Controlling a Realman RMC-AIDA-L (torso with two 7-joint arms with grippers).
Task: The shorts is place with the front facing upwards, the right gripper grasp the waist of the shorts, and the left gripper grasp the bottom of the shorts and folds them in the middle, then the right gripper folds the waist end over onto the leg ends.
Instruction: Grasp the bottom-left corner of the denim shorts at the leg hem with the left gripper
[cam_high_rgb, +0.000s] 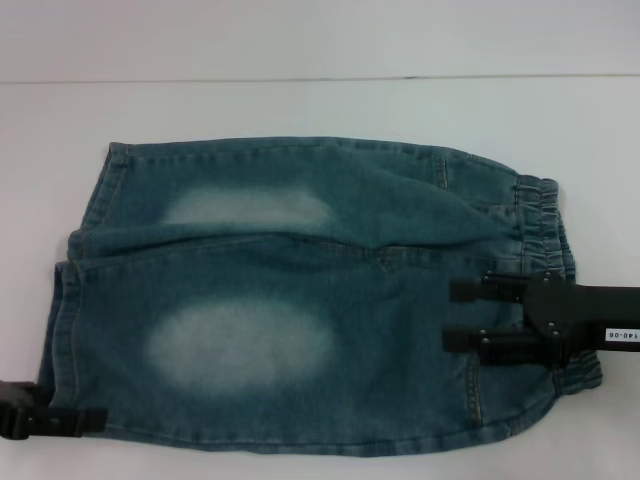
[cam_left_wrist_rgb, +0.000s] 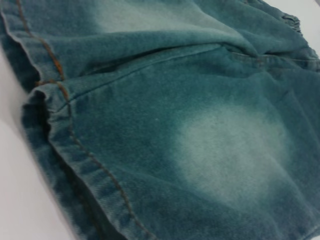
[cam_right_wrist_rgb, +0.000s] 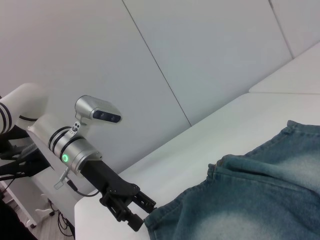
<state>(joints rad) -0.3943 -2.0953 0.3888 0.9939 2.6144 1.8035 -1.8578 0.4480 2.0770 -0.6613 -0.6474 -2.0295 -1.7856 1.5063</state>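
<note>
Two end effectors are at the shorts (cam_high_rgb: 300, 300), which lie flat across the white tabletop (cam_high_rgb: 320, 100), front up, with the puckered waist of the shorts (cam_high_rgb: 545, 225) toward the tabletop's right edge and the bottom of the shorts (cam_high_rgb: 68, 320) toward its left edge.

The right end effector (cam_high_rgb: 460, 315) reaches in from the right edge; its two black fingers (cam_high_rgb: 475, 340) are spread apart, lying over the denim just inside the waistband and pinching nothing. The left end effector (cam_right_wrist_rgb: 137, 215) sits at the near left corner of the cloth by the leg hem, fingers parted, tips touching or almost touching the edge; whether any cloth is between them I cannot tell.

The risk, as I judge it, is a shallow or single-layer grasp: if either end effector catches only the top layer, the shorts would open out or slip free during the fold, leaving a skewed crease. Uneven lifting by the two arms could also drag the cloth sideways.

No containers are in view.
</note>
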